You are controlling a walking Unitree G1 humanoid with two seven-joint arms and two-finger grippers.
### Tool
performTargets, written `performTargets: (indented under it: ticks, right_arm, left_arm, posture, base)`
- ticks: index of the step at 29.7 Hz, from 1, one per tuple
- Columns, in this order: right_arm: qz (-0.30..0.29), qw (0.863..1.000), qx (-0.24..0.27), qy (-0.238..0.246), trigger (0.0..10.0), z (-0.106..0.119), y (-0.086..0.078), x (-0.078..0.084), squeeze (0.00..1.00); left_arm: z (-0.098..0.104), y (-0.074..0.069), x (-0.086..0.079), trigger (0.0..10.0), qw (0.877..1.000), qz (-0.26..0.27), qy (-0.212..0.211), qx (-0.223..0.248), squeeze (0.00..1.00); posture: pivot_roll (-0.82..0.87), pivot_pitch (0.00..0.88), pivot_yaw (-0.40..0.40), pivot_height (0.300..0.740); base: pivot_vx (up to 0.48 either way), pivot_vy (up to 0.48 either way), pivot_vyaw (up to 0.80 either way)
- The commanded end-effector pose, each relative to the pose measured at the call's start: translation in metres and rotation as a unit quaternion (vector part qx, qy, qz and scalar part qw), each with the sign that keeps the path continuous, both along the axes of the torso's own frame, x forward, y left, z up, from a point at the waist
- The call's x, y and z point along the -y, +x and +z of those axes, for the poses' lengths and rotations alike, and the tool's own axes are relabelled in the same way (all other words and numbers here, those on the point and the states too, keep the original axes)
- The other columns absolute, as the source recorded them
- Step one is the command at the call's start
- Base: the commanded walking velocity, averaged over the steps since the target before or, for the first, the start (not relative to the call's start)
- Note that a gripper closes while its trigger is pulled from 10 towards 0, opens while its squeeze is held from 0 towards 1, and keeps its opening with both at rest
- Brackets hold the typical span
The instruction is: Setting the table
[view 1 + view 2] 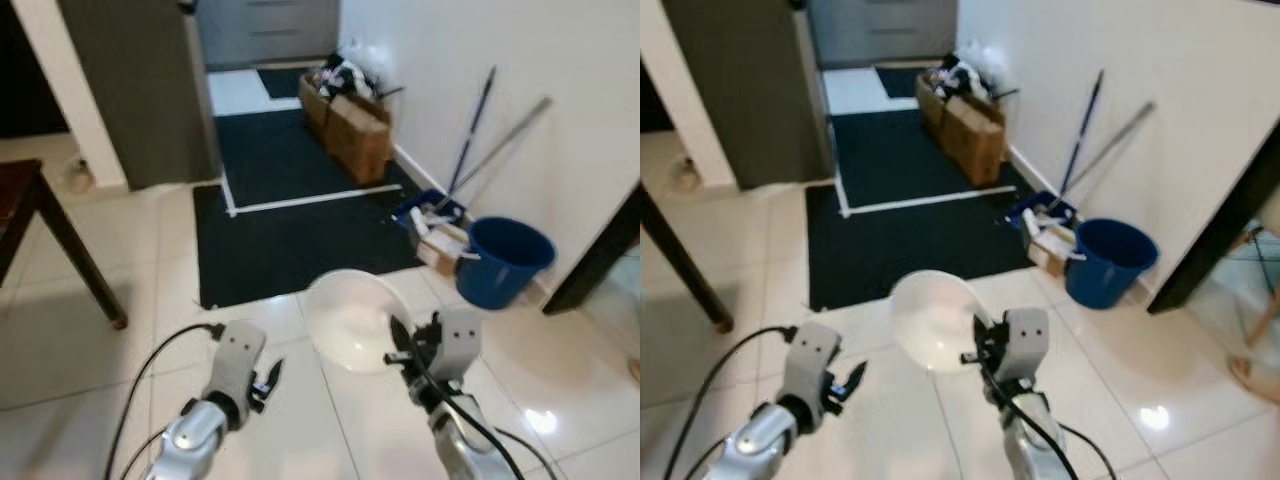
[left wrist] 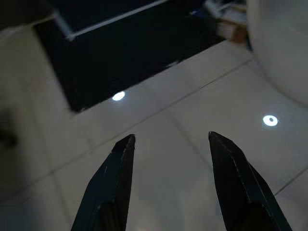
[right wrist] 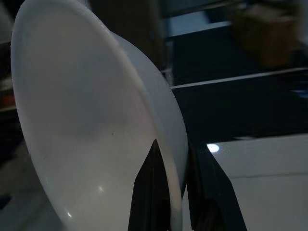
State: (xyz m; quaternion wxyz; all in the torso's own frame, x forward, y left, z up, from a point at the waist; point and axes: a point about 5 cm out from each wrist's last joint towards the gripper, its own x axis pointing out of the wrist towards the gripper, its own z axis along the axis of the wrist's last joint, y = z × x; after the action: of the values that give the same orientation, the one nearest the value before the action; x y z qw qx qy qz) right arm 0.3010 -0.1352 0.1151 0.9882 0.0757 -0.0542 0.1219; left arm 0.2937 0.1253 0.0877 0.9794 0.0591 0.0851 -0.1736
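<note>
— Where is our white bowl [image 1: 352, 318]?
— Over the pale floor tiles [image 1: 90, 350], near the dark rug [image 1: 290, 235]; our right gripper [image 3: 174, 161] pinches its rim between both fingers.
— And our left gripper [image 2: 171, 139]?
— Fingers spread apart, holding nothing, above the tiles.

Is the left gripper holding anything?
No. The left gripper has its fingers spread with bare floor tile between them; the white bowl is in the right gripper.
</note>
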Motion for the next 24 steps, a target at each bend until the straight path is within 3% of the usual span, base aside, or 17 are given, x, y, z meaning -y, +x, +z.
performTargets:
  ticks: [1,24]
  right_arm:
    - [-0.004,1.0,-0.009,0.004,10.0,-0.0038,-0.0026,0.003,0.0]
    - [0.008,1.0,-0.012,0.011,10.0,-0.0041,-0.0052,0.0009,0.0]
  left_arm:
    - [-0.0076,-0.0039,0.0022,10.0,1.0,-0.004,0.001,-0.017,0.0]
    - [-0.0095,-0.004,-0.0006,10.0,1.0,0.002,0.011,-0.024,0.0]
  posture:
    - [0.0,0.073,0.06,0.74]
    - [0.0,0.08,0.068,0.74]
  base:
    - [0.0,0.0,0.8]
    - [0.0,0.0,0.8]
